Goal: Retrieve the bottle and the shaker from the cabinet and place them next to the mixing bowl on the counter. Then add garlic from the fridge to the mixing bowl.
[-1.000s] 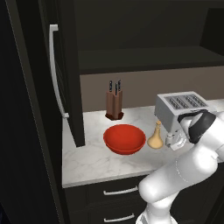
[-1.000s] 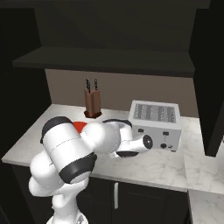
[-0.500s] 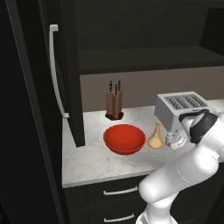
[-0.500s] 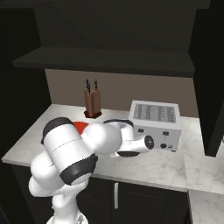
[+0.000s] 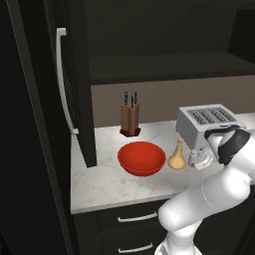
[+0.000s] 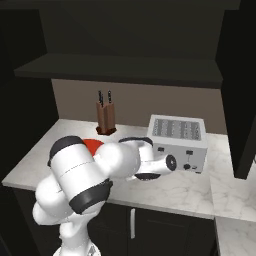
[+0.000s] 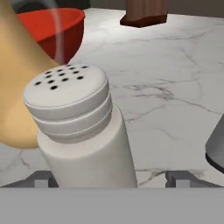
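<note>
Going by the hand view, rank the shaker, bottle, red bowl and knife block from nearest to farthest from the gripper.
1. Shaker: right between the open gripper's fingertips.
2. Bottle: just behind the shaker, at the left.
3. Red bowl: beyond the bottle, upper left.
4. Knife block: farthest, at the top.

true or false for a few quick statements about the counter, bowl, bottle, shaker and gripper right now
1. The bottle stands on the counter just right of the mixing bowl. True.
2. The shaker lies on its side. False: it stands upright, holed cap up.
3. The gripper is clamped on the shaker. False: its fingertips stand apart either side of it, open.
4. The mixing bowl holds garlic. False: it looks empty.
5. A knife block stands behind the bowl near the wall. True.
</note>
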